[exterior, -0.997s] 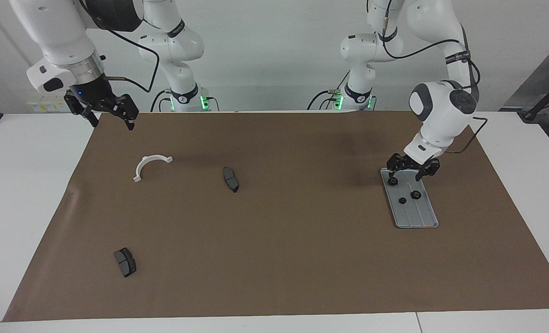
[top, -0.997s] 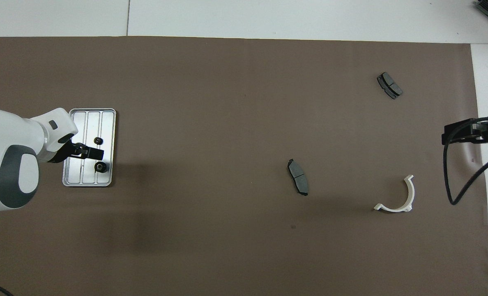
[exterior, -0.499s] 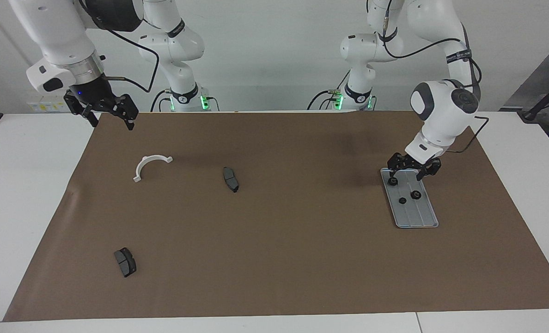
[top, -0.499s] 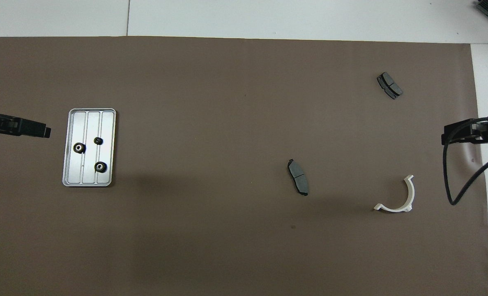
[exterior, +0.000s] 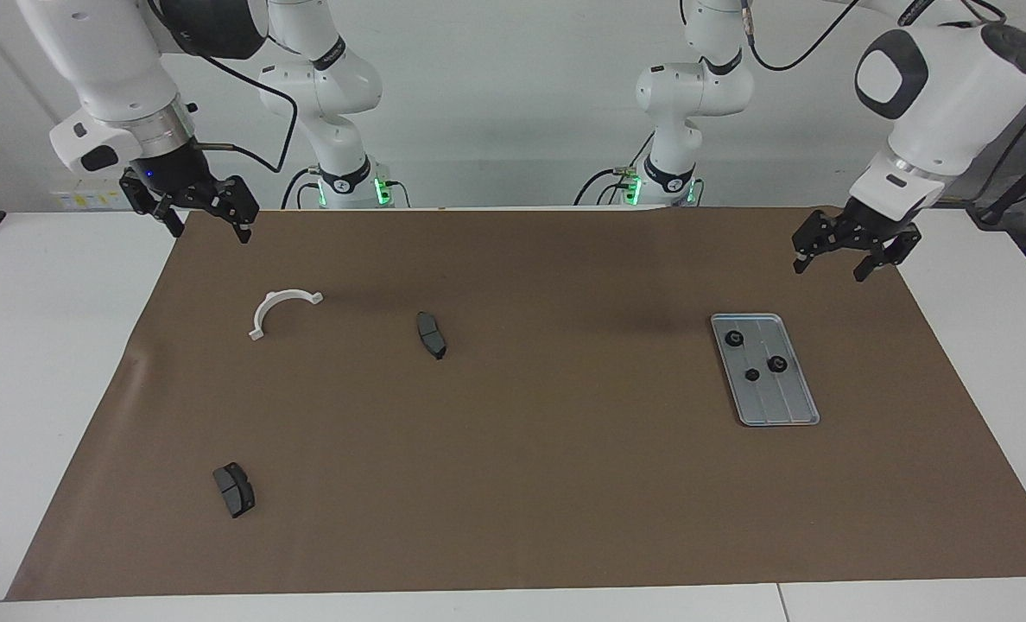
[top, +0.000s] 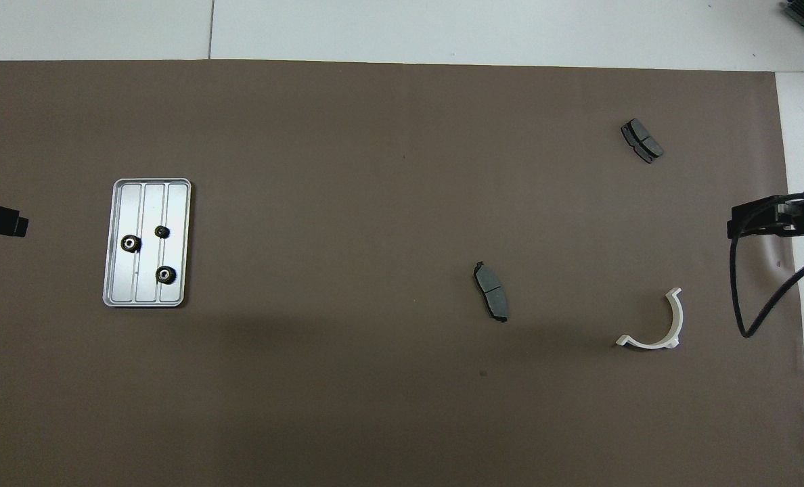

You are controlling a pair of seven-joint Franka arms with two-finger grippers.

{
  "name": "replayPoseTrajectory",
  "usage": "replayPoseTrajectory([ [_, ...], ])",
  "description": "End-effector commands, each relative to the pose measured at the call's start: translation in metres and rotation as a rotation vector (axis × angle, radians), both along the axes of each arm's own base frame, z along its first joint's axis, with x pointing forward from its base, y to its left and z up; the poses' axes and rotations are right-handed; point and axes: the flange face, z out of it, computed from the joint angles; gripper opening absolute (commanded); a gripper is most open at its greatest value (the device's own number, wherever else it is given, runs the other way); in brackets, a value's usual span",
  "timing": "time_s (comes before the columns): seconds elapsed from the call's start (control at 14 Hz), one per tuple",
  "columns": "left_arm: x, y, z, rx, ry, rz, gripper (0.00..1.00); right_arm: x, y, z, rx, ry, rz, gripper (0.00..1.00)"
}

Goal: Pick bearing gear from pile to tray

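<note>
Three black gears (exterior: 753,357) lie in the tray (exterior: 788,410), which sits on the brown mat (exterior: 513,484) below the raised left hand (exterior: 853,246), toward the table's middle from it; that hand is spread wide and empty. The right hand (exterior: 192,210), also wide and empty, hangs over the mat's edge, off to one side of the white half-ring (exterior: 278,309)

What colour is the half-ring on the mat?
White; the half-ring shows best in the overhead view.
</note>
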Motion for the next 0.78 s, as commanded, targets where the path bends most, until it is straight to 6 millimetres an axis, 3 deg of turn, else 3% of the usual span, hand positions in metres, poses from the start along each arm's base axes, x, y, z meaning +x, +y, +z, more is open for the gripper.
replayPoseTrajectory([
  [0.0, 0.0046, -0.0038, -0.0048, 0.025, -0.009, 0.030, 1.00, -0.0052, 0.0000, 0.0003, 0.030, 0.010, 0.022, 1.00],
  [0.71, 0.0044, -0.0039, -0.0074, 0.023, -0.011, 0.024, 1.00, -0.0054, 0.0000, 0.0002, 0.030, 0.011, 0.022, 1.00],
])
